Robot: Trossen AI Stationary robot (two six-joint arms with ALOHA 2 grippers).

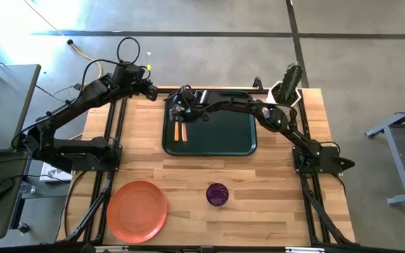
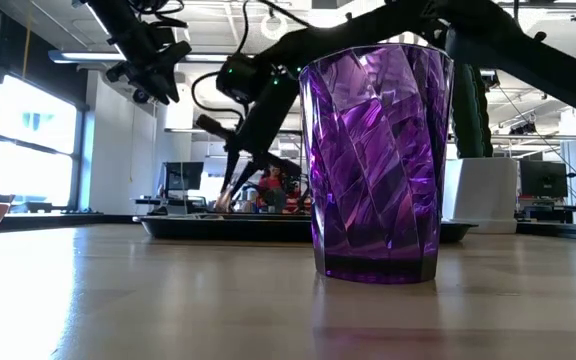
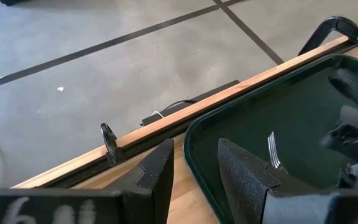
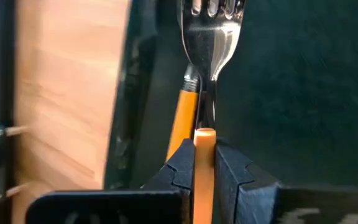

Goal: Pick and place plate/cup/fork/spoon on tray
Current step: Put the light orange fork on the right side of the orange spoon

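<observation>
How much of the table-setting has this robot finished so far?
Roughly halfway. One orange-handled utensil, the spoon, already lies in the tray. The right gripper is over the tray, shut on a second orange handle, that of the fork, whose tines are in view. The plate and the cup still wait on the table. The left gripper hangs open beside the tray.

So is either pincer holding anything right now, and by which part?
The right pincer is shut on an orange handle, at its end, over the tray; it belongs to the fork. The left pincer is open, holding nothing.
</observation>
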